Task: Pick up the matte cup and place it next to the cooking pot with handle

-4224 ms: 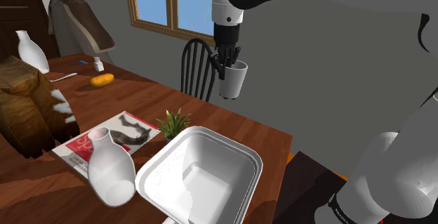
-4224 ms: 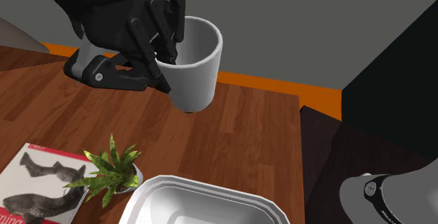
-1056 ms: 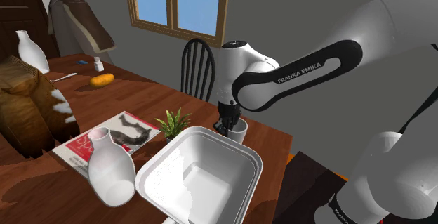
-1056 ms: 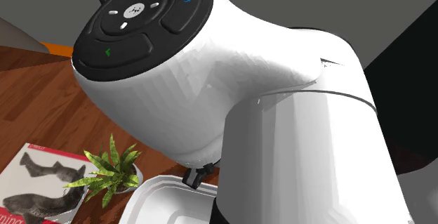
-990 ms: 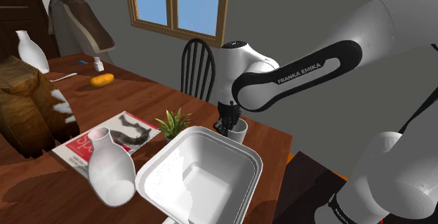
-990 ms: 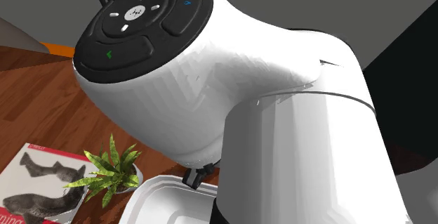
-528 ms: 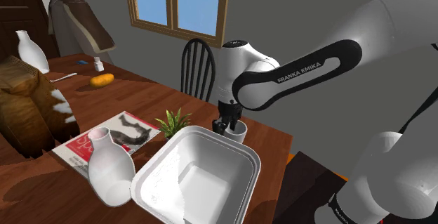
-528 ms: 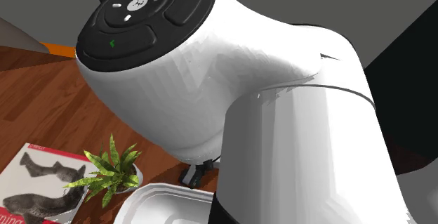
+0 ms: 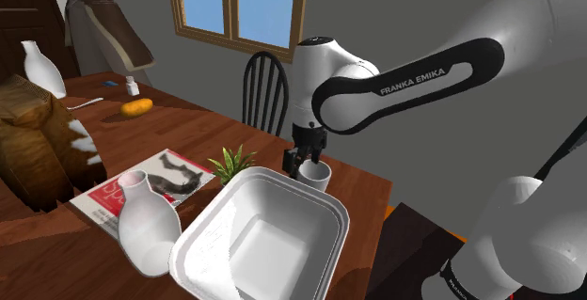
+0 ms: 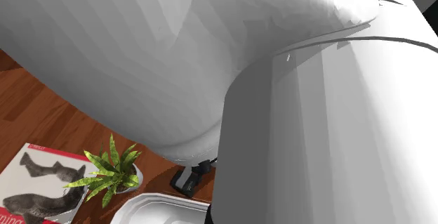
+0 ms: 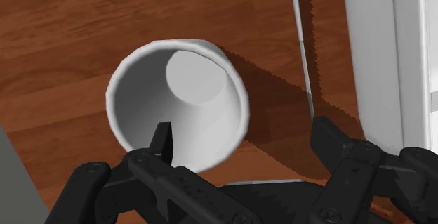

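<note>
The plain white cup [image 9: 316, 176] stands upright on the wooden table, close beside the far rim of the big white square pot [image 9: 331, 217]. My gripper [image 9: 305, 163] hovers just above the cup and is open. In the wrist view the cup [image 11: 179, 100] sits below the gripper [image 11: 246, 145]. One fingertip [image 11: 163, 140] hangs over the cup's mouth and the other [image 11: 328, 140] stands outside it, neither touching. The pot's white wall [image 11: 382, 47] runs along one side. The arm's white body covers most of the second exterior view; the pot's rim [image 10: 161, 205] peeks out under it.
A small potted plant [image 9: 230, 166] [image 10: 109, 170] and a magazine [image 9: 155, 178] [image 10: 35, 184] lie at the pot's left. A white vase [image 9: 149, 223] stands in front of them. A dark chair [image 9: 265, 91] stands behind the table. The table edge runs just right of the cup.
The fingers have spread and let go of the cup, which stays standing on the table. The hand has lifted a little. The pot has shifted slightly toward the shoulder view's left.
</note>
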